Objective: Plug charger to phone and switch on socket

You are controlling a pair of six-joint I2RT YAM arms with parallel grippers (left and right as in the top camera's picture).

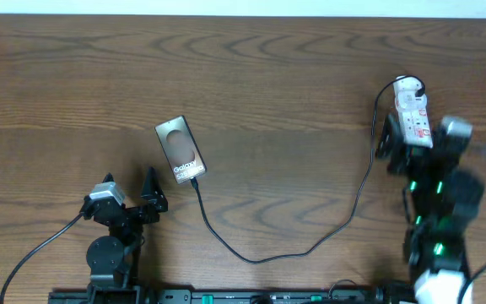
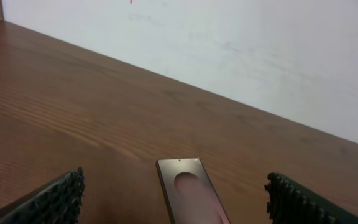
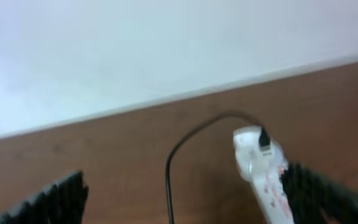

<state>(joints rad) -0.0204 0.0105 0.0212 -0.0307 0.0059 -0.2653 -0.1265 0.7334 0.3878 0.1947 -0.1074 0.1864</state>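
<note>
At the near end of the socket (image 1: 413, 108), the right gripper (image 1: 409, 139) is moving fast with jaws spread wide, grasping nothing. The socket is lying at the right side of the table (image 1: 268, 76), its long axis running away from the robot with a slight slant. In the right wrist view it is sitting off-centre, close against the right-hand finger rather than midway between the two. Red marks (image 1: 415, 127) are showing on its face, too blurred to tell whether a switch is on or off.

The charger (image 1: 251, 257) is leaving a black plug at the socket's far end, looping down toward the robot and climbing to the near short edge of the phone (image 1: 180, 145). The tip is meeting that edge. Whether it is seated, I cannot tell.

The phone is lying left of centre, face up, long axis tilted. The left gripper (image 1: 132, 190) is waiting just short of it, released and empty, looking straight up the phone's length.

Judging the switch to be the step in hand: the right arm is far nearer, and needs shifting sideways so that one finger comes over the red marks.

No containers are showing in any view.
</note>
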